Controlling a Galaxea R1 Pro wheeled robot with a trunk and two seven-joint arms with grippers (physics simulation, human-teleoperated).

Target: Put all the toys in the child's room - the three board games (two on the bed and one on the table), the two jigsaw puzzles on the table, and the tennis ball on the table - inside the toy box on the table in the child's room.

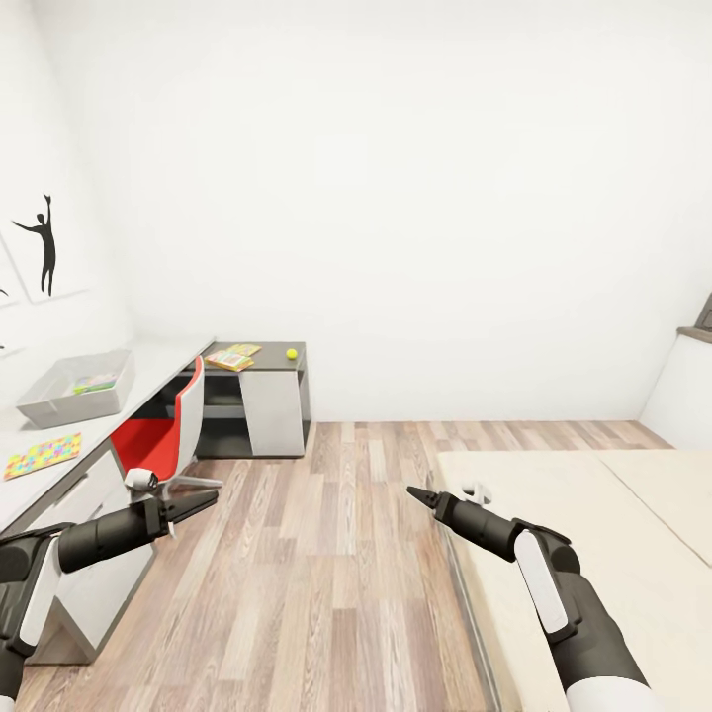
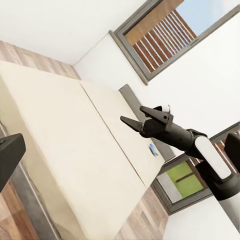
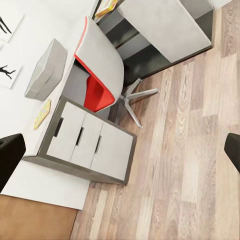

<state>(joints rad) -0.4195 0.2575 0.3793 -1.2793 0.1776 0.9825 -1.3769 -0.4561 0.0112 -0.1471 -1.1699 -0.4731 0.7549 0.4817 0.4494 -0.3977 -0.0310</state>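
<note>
Ball [image 1: 292,353]: 11 o'clock on the desk [image 1: 168,358], light, rolls easily (pinch across its middle).
Left gripper [image 1: 203,500]: empty, jaws apart.
Right gripper [image 1: 419,493]: empty, fingers apart.

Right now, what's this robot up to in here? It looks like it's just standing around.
It is tidying toys, but holds nothing at this moment. Both arms are stretched out over the wood floor, the left pincer and the right pincer both empty. On the desk at its left sits a grey toy box with something colourful inside, a jigsaw puzzle nearer, and a board game and a tennis ball at the far end. The bed is at its right.
</note>
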